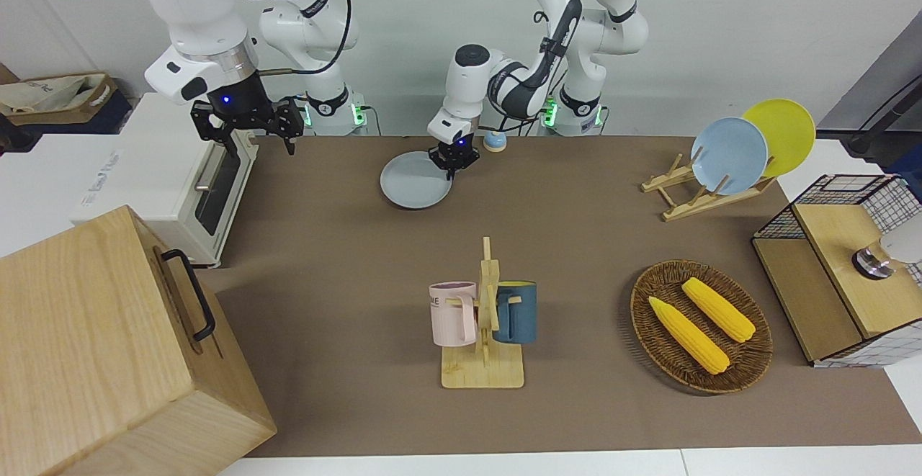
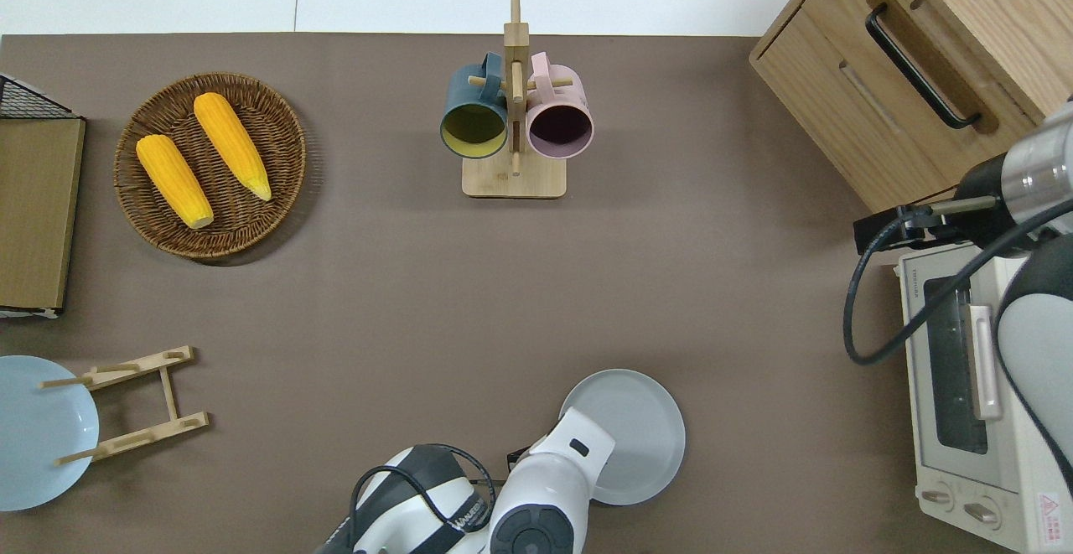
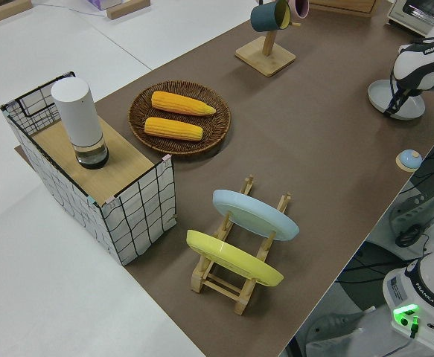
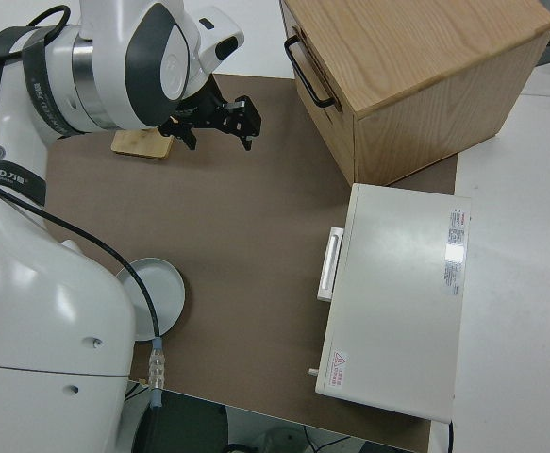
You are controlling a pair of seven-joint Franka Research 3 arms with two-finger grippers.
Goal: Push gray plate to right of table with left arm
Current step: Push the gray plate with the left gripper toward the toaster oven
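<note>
I see the gray plate [image 2: 633, 432] lying flat on the table [image 2: 402, 286], rim up; being round, it has no long axis or heading to report. It sits close to the robots' edge of the mat, roughly at 6 o'clock from the mug rack [image 2: 514, 118] in my overhead view, with the toaster oven [image 2: 972, 386] well apart at its 3 o'clock. My left gripper [image 1: 454, 161] is down at the plate's rim, on the 8 o'clock side seen from overhead; its fingers are closed. The right gripper [image 1: 248, 124] is parked, its fingers spread apart and empty.
</note>
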